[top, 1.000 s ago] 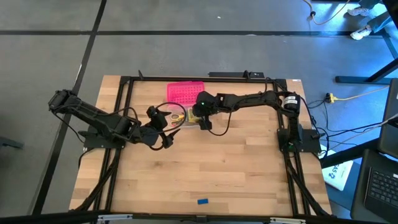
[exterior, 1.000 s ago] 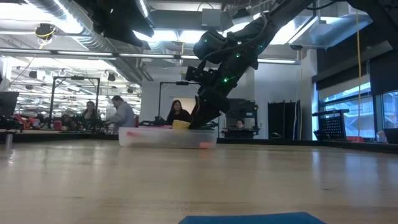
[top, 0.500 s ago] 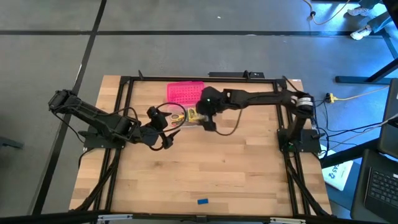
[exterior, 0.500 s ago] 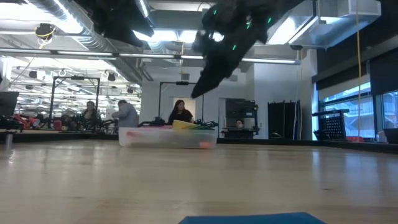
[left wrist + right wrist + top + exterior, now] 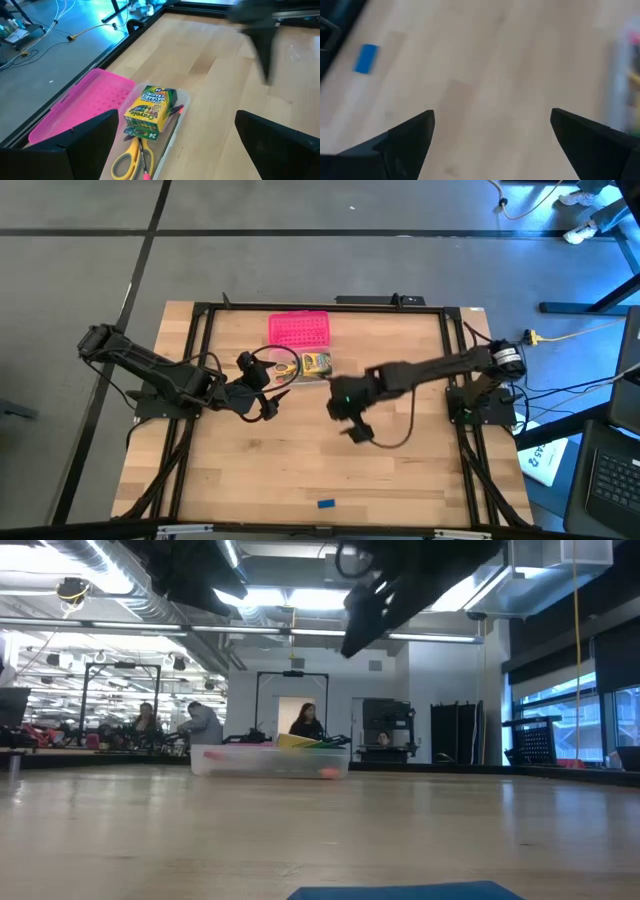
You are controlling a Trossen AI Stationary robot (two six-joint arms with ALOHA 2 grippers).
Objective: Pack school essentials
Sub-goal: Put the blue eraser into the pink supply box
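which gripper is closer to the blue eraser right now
Right. The right gripper, open and empty, hangs over mid-table, with bare wood between it and the blue eraser. The left gripper waits farther back beside the clear box.

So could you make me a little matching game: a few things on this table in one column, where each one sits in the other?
Things:
1. crayon box
2. yellow-handled scissors
3. blue eraser
4. pink lid

Places:
A. alone on bare wood near the table's front edge
B. flat on the table, behind the clear box
C. in the clear box, on top of the other stationery
D. in the clear box, at the end nearest the left gripper

Pairs: 1-C, 2-D, 3-A, 4-B
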